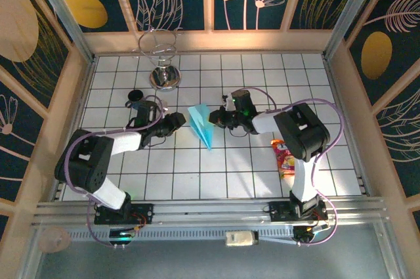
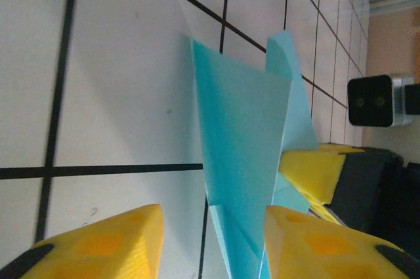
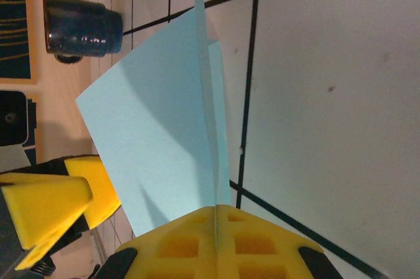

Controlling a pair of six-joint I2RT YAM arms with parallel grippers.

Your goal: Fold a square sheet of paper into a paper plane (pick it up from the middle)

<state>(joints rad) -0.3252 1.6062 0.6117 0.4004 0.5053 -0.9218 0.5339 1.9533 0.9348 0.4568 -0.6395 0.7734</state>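
From above, the paper plane point(image 1: 202, 126) is sitting between the left gripper point(image 1: 178, 122) and right gripper point(image 1: 215, 119). In the left wrist view, half-open jaws are straddling the crease, gripping nothing yet; they are closing on the folded layers. In the right wrist view, shut fingers point(image 3: 177, 243) are pinching the fold, anchoring it.

Readable text: none in any view.
Snack packet point(image 1: 283, 157): orange-red wrapper with yellow and white printed patches; from the top view they are too small and blurred to read.
White box point(image 1: 239, 237): sits on the front rail and may carry a label, but nothing on it can be made out.
Paper plane point(image 1: 202, 125): plain light-blue faces, seen close in both wrist views.
Wall panels point(image 1: 85, 10): drawn leaves and gold discs, decoration rather than signs.
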